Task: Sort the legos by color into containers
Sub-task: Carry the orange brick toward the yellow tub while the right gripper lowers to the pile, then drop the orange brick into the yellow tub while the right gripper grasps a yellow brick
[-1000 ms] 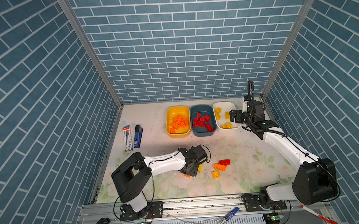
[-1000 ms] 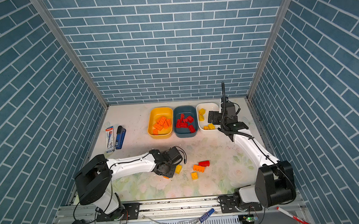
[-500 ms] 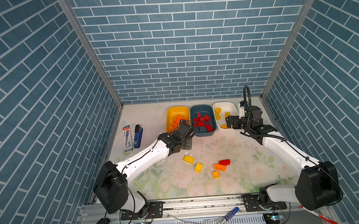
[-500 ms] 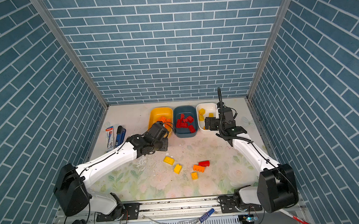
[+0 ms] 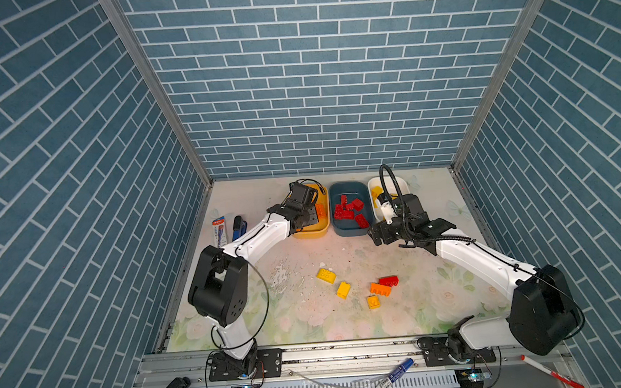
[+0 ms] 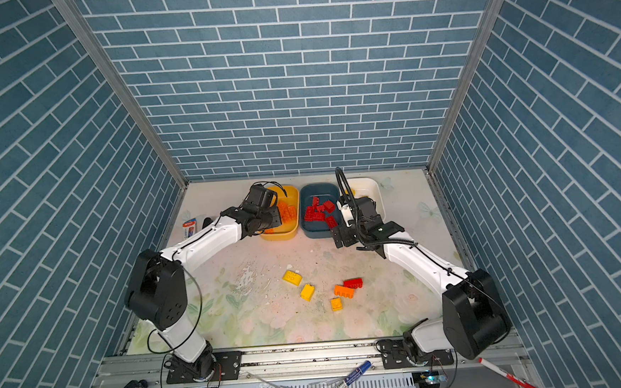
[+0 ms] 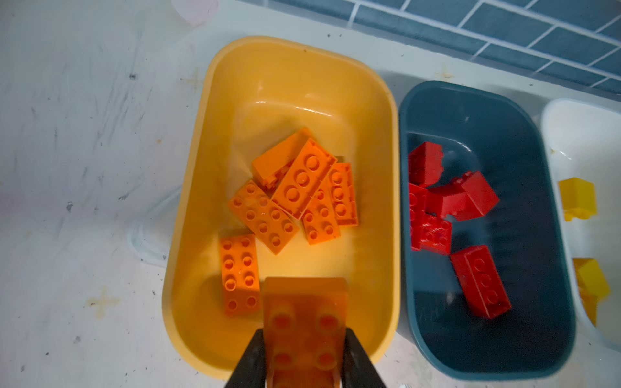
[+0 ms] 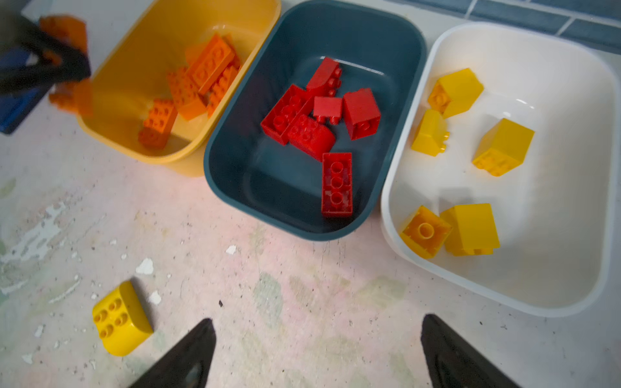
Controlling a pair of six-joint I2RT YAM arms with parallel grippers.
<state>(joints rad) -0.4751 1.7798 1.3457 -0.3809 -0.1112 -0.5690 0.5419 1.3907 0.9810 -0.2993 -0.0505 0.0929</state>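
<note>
Left wrist cam first: the left claw [image 7: 304,336] is clamped on one held orange brick [image 7: 304,309], hanging over the near end of the yellow tub [image 7: 285,77]. Six more orange bricks [image 7: 263,216] lie inside that tub, so that's seven orange counting the held one. Right next to it, the teal tub [image 7: 504,111] has six red bricks [image 7: 480,282] as far as I can count, since a few are piled together. The white tub [image 8: 571,168] holds five yellow bricks [image 8: 504,146]. That makes three tubs side by side along the back wall.

The right claw [image 8: 316,322] is spread wide with nothing in it. It hovers above the table [image 8: 268,268] just in front of the teal and white tubs.

Both top views show five strays on the table: three loose yellow bricks [image 5: 326,275], one loose orange brick [image 5: 380,288] and one loose red brick [image 5: 388,281]. The orange and red ones are touching.
</note>
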